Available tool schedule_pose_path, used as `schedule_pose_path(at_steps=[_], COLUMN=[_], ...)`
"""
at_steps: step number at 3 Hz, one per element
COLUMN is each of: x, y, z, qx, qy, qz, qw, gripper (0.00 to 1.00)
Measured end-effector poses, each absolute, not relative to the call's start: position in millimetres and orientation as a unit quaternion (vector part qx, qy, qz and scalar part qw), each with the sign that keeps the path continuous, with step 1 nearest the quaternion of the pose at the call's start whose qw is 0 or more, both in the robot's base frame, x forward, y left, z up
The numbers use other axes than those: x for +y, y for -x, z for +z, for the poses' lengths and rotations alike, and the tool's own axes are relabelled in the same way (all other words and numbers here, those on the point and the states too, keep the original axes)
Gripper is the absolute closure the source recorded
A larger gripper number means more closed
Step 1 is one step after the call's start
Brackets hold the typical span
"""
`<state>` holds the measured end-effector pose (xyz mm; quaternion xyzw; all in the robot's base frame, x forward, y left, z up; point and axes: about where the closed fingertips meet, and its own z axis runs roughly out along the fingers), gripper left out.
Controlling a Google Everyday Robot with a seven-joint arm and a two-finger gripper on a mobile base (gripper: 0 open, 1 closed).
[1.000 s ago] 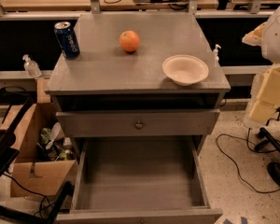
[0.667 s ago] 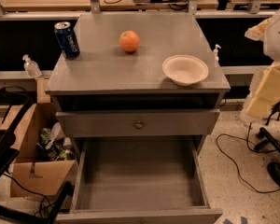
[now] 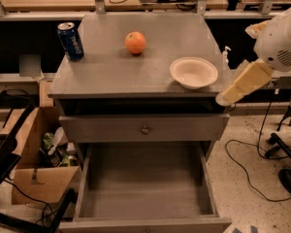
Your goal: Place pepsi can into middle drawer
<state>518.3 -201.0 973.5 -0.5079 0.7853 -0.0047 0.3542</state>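
Note:
The pepsi can (image 3: 71,41), dark blue with a silver top, stands upright at the back left corner of the grey cabinet top (image 3: 111,72). The middle drawer (image 3: 145,188) is pulled open at the bottom of the view, and its bare grey floor holds nothing. My gripper is in view. My arm shows at the right: a white joint (image 3: 281,42) and the cream gripper (image 3: 242,84) whose end reaches the cabinet's right front corner. The arm is far from the can.
An orange (image 3: 135,42) lies at the back middle of the top and a white bowl (image 3: 193,73) at its right front. A shut drawer front with a round knob (image 3: 145,129) sits above the open drawer. A cardboard box (image 3: 36,174) and cables lie on the floor.
The cream gripper has swung left, toward the cabinet's right front corner. The can, orange, bowl and drawer have not moved.

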Motion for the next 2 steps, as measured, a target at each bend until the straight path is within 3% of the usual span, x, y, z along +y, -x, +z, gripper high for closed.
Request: schedule_pose_path(at_steps=[2], x=[-146.6], y=[-603.8], z=[990.1], qx=[0.732], qy=[0.397], qz=[0.107], qw=[0.544], gripper=[0.00])
